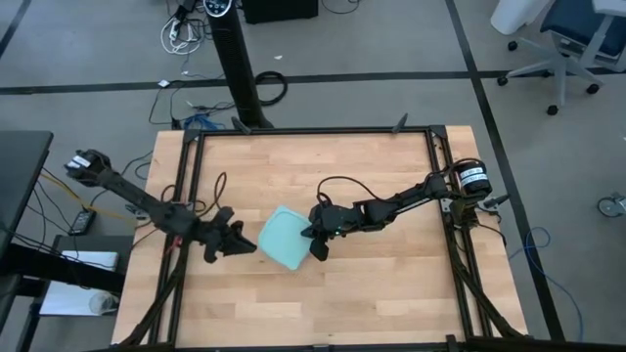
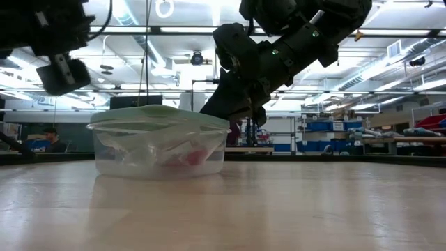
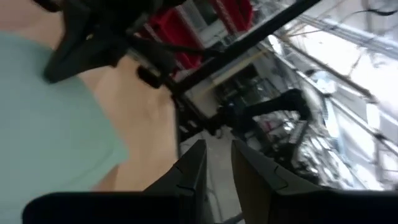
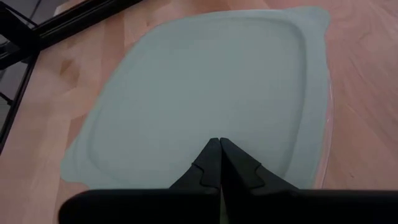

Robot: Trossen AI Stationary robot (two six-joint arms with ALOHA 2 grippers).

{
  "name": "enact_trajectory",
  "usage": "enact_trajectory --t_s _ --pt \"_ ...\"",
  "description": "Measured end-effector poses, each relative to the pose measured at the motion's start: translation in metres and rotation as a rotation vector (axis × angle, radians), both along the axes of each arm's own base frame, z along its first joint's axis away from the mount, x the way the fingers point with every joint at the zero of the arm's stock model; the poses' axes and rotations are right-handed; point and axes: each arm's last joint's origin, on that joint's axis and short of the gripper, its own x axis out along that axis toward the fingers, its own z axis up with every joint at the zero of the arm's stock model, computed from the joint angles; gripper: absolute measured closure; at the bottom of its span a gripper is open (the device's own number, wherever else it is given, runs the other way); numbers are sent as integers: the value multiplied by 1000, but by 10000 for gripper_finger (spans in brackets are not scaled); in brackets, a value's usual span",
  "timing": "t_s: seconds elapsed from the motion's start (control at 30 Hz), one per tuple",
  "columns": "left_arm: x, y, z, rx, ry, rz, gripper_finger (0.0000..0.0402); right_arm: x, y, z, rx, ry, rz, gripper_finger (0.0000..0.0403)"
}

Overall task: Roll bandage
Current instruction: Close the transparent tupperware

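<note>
Container: light-blue square tub (image 1: 286,238) with its lid (image 4: 211,93) on, standing near the middle of the table (image 1: 391,176).
Bandage: a red shape (image 2: 194,156) shows through the clear wall of the container in the low view, lying at the bottom; its form cannot be made out.
Right gripper: (image 4: 219,163) poised at the container's right edge, over the lid; jaws pressed together, nothing between them. Contact with the lid cannot be confirmed.
Left gripper: (image 3: 216,163) just off the container's left edge, raised off the table in the low view; jaws a narrow gap apart, nothing between them.
Background: a person (image 2: 50,138) is visible far behind the table in the low view.
</note>
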Motion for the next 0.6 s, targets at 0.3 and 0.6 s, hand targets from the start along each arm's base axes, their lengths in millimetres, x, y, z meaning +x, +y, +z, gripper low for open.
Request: enact_trajectory --t_s 0.3,0.6 --pt "15 25 -3 -72 26 0 324 0 0 0 1 -1 0 403" --pt "41 24 5 -222 -67 60 324 0 0 0 1 -3 0 403"
